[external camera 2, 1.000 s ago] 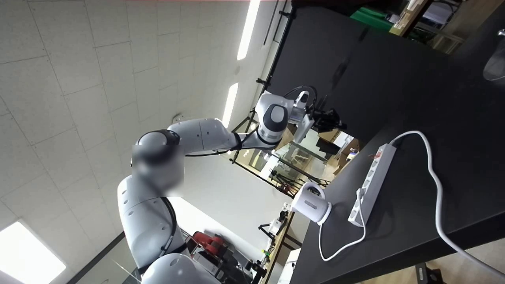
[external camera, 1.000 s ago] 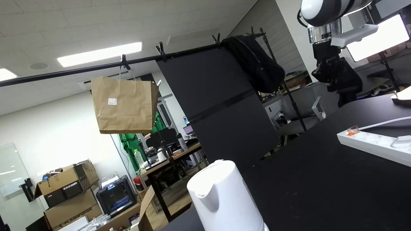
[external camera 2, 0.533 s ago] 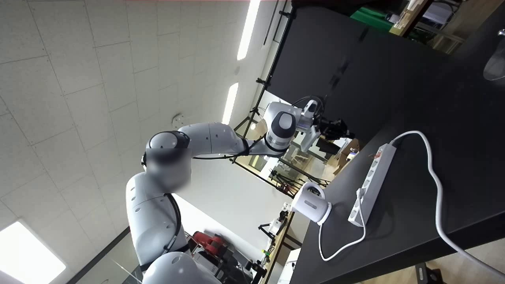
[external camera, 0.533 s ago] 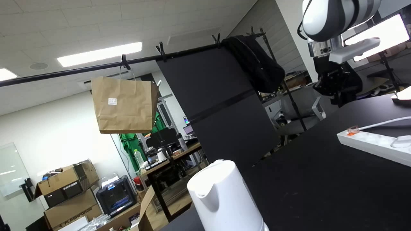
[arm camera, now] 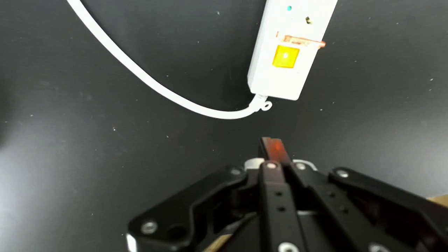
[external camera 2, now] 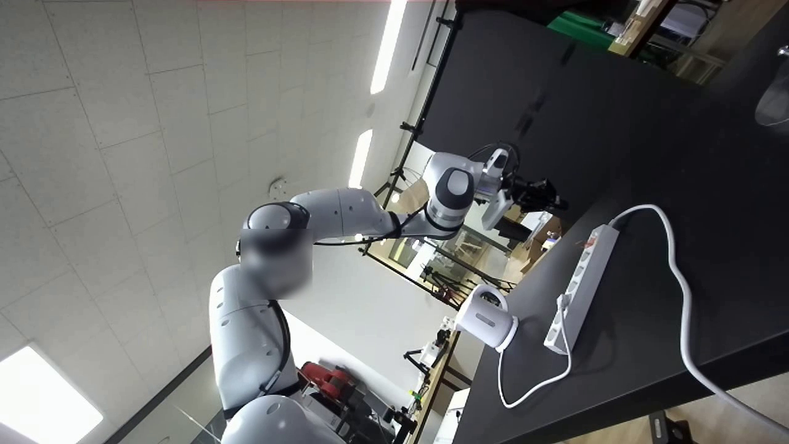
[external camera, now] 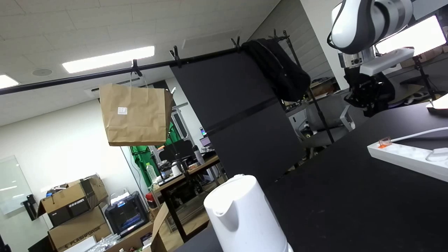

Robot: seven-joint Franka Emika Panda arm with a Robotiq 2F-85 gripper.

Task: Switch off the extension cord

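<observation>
The white extension cord [external camera 2: 585, 287] lies on the black table in both exterior views; its end block also shows at the top of the wrist view [arm camera: 276, 82]. The square switch [arm camera: 286, 56] near its end glows yellow in the wrist view. A clear orange flap [arm camera: 301, 41] stands up beside the switch. My gripper [arm camera: 274, 140] is shut with its fingertips together and nothing between them. In the wrist view it sits below the block's cable end, apart from it. In an exterior view the gripper [external camera 2: 562, 205] hangs in the air above the table, beyond the switch end.
A white kettle [external camera 2: 484, 320] stands on the table [external camera 2: 647, 308] beside the extension cord, its plug [external camera 2: 563, 301] in one socket. The thick white cable [external camera 2: 683, 290] curves from the switch end over the table edge. A black backdrop [external camera: 245, 115] hangs behind.
The arm has moved to the right in an exterior view, bringing the gripper nearer the switch end. The gripper's tilt looks about the same. The extension cord and kettle have not moved.
</observation>
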